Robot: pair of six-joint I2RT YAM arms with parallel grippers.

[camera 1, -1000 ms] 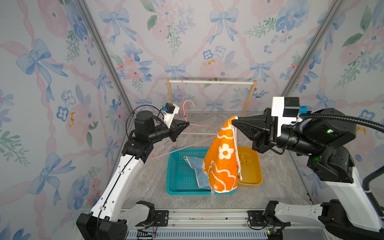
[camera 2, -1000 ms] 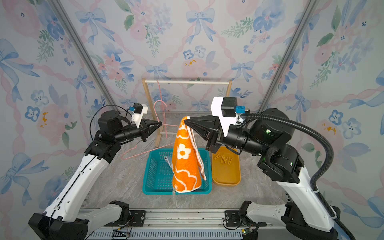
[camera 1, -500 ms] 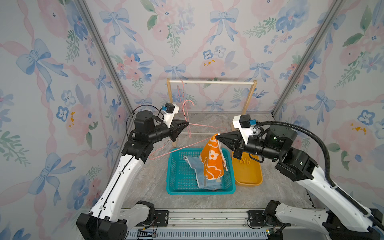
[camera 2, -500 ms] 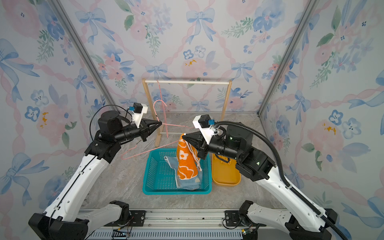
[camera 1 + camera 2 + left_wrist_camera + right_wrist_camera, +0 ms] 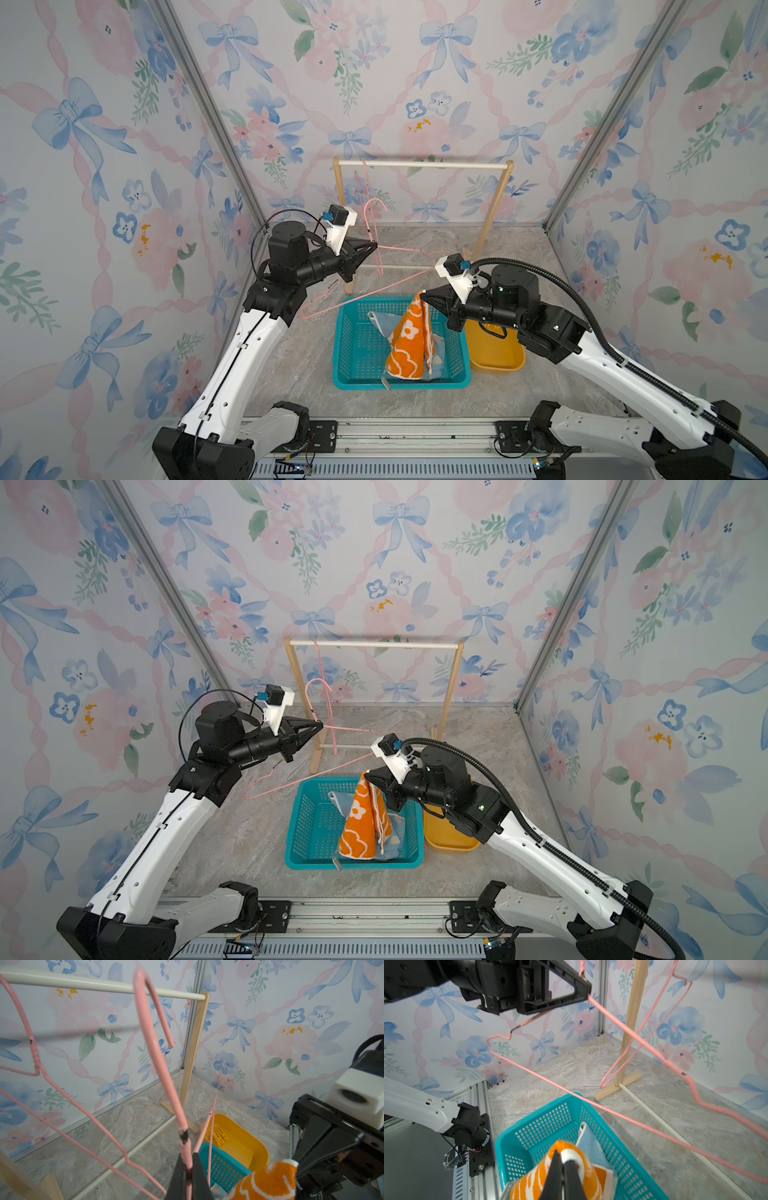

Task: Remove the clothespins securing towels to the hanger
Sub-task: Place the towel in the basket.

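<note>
Pinching the top fold of the orange towel, the right gripper is holding it over the teal basket, its hem sagging onto the blue towel inside. The left gripper is clamping the pink hanger by its neck. Clothespins are lying in the yellow tub (none showing on the wire). Releasing off-centre is probably risking cloth draping over the rim or snagging that wire.
</note>
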